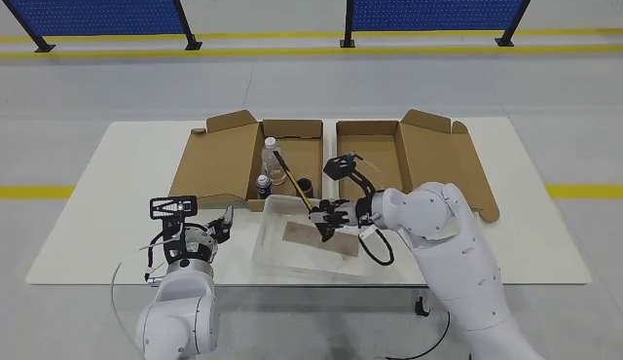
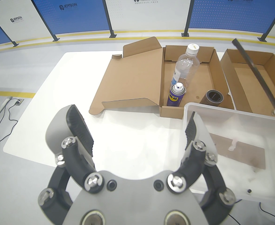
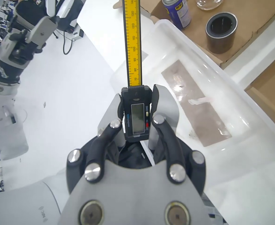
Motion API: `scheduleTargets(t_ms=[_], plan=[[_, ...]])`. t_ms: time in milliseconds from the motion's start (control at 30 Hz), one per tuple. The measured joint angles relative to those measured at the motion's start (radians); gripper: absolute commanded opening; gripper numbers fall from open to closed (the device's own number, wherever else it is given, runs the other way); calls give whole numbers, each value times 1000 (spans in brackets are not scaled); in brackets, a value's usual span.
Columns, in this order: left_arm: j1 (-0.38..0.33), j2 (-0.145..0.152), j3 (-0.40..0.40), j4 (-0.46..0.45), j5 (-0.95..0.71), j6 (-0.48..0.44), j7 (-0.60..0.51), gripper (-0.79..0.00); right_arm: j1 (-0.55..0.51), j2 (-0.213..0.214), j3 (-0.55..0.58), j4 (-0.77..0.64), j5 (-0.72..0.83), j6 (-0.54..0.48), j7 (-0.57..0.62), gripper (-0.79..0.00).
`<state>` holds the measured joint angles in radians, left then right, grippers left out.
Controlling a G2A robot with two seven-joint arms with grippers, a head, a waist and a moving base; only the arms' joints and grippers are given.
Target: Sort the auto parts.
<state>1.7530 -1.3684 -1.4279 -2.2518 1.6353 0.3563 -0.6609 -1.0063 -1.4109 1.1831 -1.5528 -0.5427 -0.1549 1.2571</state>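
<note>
Right wrist view: the right hand [image 3: 137, 95] is clamped on the display body of a digital caliper [image 3: 133, 31], whose yellow scale sticks out past the rim of the clear plastic bin [image 3: 224, 77]. The bin stands on the bench [image 1: 117, 204], just in front of two open cardboard boxes. The left box [image 2: 132, 78] holds a water bottle [image 2: 185, 66], a blue spray can [image 2: 176, 94] and a dark cylindrical sleeve [image 2: 213, 97] (all near its front wall); the right box [image 2: 249, 83] sits beside it. The left hand [image 2: 137, 127] hangs above the bench beside the bin, fingers spread wide, gripping nothing.
</note>
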Motion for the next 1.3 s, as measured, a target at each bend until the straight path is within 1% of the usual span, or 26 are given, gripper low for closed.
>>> scheduleTargets(t_ms=[167,367,533,633,733,867,1033,1167,1300], plan=[[0,0,0,0,0,0,0,0,-7,7,11,5,54,-11,-25,-785],[0,0,0,0,0,0,0,0,-9,15,7,8,78,-10,-45,-785],[0,0,0,0,0,0,0,0,-6,22,5,12,76,2,-63,-785],[0,0,0,0,0,0,0,0,-1,26,9,9,53,28,-96,-785],[0,0,0,0,0,0,0,0,10,31,13,0,-14,90,-142,-785],[0,0,0,0,0,0,0,0,33,34,18,-23,-109,199,-206,-785],[0,0,0,0,0,0,0,0,66,37,36,-13,-169,306,-256,-785],[0,0,0,0,0,0,0,0,110,43,42,48,-263,394,-244,-785],[0,0,0,0,0,0,0,0,163,46,41,159,-335,437,-234,-785]])
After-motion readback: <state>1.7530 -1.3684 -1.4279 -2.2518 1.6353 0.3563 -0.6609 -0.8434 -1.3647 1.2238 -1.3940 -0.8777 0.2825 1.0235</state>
